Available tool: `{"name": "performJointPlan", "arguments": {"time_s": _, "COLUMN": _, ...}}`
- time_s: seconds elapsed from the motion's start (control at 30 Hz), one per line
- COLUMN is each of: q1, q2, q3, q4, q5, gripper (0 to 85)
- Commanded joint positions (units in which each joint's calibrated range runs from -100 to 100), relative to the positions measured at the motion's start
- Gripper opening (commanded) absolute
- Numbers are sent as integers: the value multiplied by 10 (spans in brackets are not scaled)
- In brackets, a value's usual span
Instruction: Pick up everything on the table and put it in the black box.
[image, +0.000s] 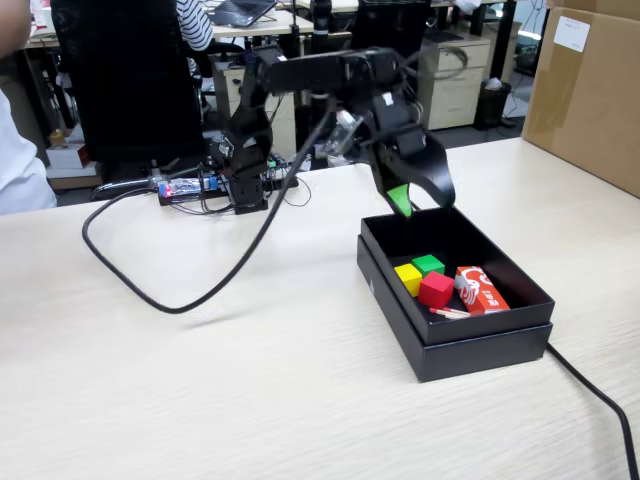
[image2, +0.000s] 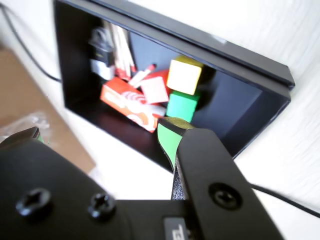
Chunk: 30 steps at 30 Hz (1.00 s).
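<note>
The black box (image: 470, 345) stands on the beige table (image: 200, 400), right of centre in the fixed view. Inside it lie the yellow cube (image: 408, 277), the green cube (image: 428, 264) and the red cube (image: 436, 290), packed close together. My gripper (image: 424, 203) hangs open and empty above the box's back left corner. In the wrist view the gripper (image2: 100, 132) shows its green-lined jaws wide apart, with the box (image2: 250, 115) beyond them. The yellow cube (image2: 184, 75), green cube (image2: 182, 105) and red cube (image2: 155, 90) sit in it.
A red-and-white packet (image: 480, 290) and thin sticks (image: 450, 313) also lie in the box. A big brown carton (image: 590, 90) stands at the table's far right. A black cable (image: 180, 300) loops across the table from the arm's base (image: 245, 170); another cable (image: 600, 400) runs off the box's right corner.
</note>
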Motion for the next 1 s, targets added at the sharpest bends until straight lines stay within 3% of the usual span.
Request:
{"name": "performJointPlan", "arguments": {"time_s": 0.0, "q1": -14, "q2": -171, "q3": -35, "q4": -1, "q5": -5, "gripper": 468}}
{"name": "performJointPlan", "arguments": {"time_s": 0.33, "q1": -79, "q2": -532, "q3": -362, "q4": 13, "q5": -18, "gripper": 503}}
{"name": "performJointPlan", "arguments": {"time_s": 0.57, "q1": -109, "q2": -821, "q3": -688, "q4": 136, "q5": -44, "gripper": 500}}
{"name": "performJointPlan", "arguments": {"time_s": 0.97, "q1": -152, "q2": -911, "q3": -1013, "q4": 347, "q5": -85, "gripper": 523}}
